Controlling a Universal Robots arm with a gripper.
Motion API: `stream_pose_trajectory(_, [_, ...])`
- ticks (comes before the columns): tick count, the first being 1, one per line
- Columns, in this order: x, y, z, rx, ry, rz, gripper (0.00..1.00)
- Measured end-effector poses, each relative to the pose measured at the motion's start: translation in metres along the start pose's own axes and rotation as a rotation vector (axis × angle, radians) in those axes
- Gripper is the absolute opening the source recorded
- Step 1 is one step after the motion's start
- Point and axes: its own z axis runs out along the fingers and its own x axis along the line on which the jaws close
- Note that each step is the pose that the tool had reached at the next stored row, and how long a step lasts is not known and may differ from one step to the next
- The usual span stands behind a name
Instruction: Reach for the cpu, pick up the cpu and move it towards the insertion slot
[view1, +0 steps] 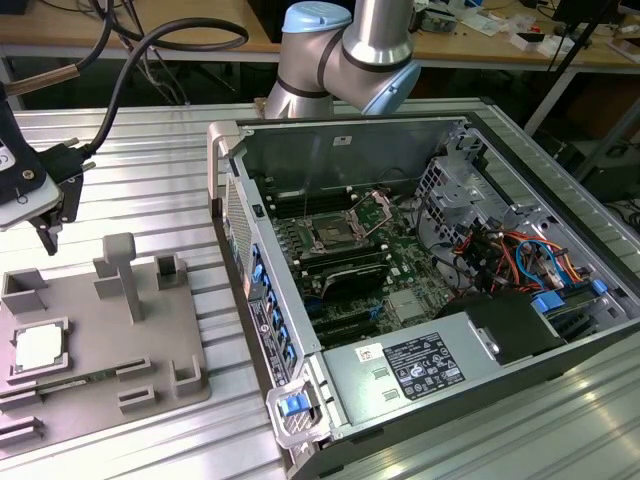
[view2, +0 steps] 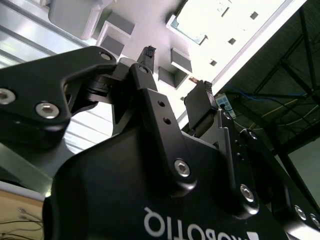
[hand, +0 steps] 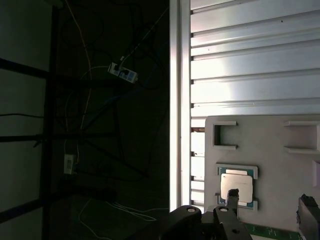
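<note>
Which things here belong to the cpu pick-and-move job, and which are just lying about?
Job in hand:
- cpu, lying in the grey tray
- insertion slot
- gripper, open and empty, above the tray

Just lying about:
- power supply
- coloured cables
- memory slots

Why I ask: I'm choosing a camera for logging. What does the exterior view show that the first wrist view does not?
The exterior view adds the open computer case, the socket on its board, and the arm beyond the case. The first wrist view adds the dark floor past the table edge, with cables and a power strip. Both show the chip lying in the grey tray on the ribbed metal table, and the gripper, open and empty, near the chip.
</note>
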Motion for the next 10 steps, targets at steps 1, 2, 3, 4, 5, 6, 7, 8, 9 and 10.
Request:
stream_pose_trajectory(1, [0.0000, 0.0000, 0.0000, 0.0001, 0.0000, 0.000, 0.53])
stream_pose_trajectory(2, [0.0000, 0.0000, 0.0000, 0.0000, 0.0000, 0.000, 0.53])
stream_pose_trajectory(3, [0.0000, 0.0000, 0.0000, 0.0001, 0.0000, 0.000, 0.53])
stream_pose_trajectory(4, [0.0000, 0.0000, 0.0000, 0.0000, 0.0000, 0.000, 0.53])
stream_pose_trajectory(5, [0.0000, -0.0001, 0.0000, 0.0000, 0.0000, 0.000, 0.53])
stream_pose_trajectory(6, [0.0000, -0.0001, 0.0000, 0.0000, 0.0000, 0.000, 0.53])
stream_pose_trajectory(7, [0.0001, -0.0001, 0.0000, 0.0000, 0.0000, 0.000, 0.53])
stream_pose_trajectory(8, [0.0000, -0.0001, 0.0000, 0.0000, 0.0000, 0.000, 0.53])
stream_pose_trajectory(9, [0.0001, -0.0001, 0.0000, -0.0001, 0.0000, 0.000, 0.53])
stream_pose_trajectory(10, [0.0004, -0.0002, 0.0001, -0.0002, 0.0000, 0.000, 0.53])
